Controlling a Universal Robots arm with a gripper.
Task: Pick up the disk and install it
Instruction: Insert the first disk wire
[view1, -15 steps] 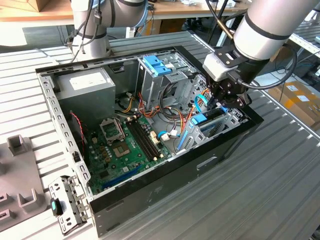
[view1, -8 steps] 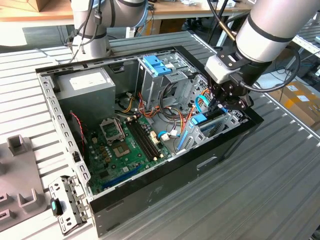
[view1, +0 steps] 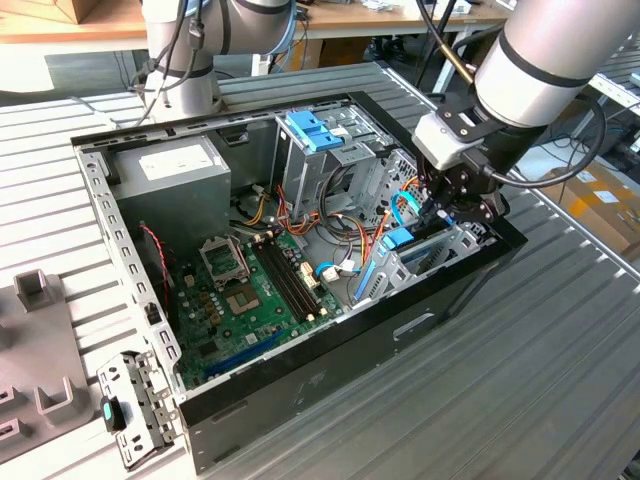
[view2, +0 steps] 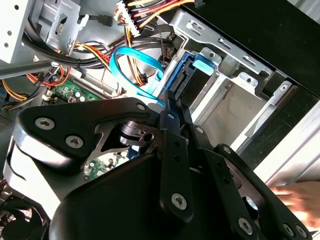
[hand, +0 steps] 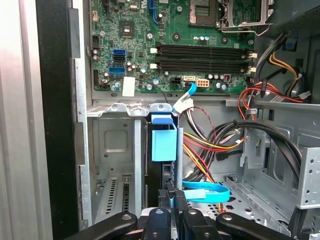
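here the gripper (hand: 170, 195) jaws pinch the disk (hand: 163, 142) (blue-framed) partway inside the drive cage (hand: 117, 107); tilt could jam it.

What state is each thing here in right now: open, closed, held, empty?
The computer case: lying on its side, side panel off, insides exposed.
The disk: standing on edge in a slot of the drive cage.
The end effector: shut on the disk's edge.
The drive cage: the bay beside the disk is empty.
The memory slots: look empty.
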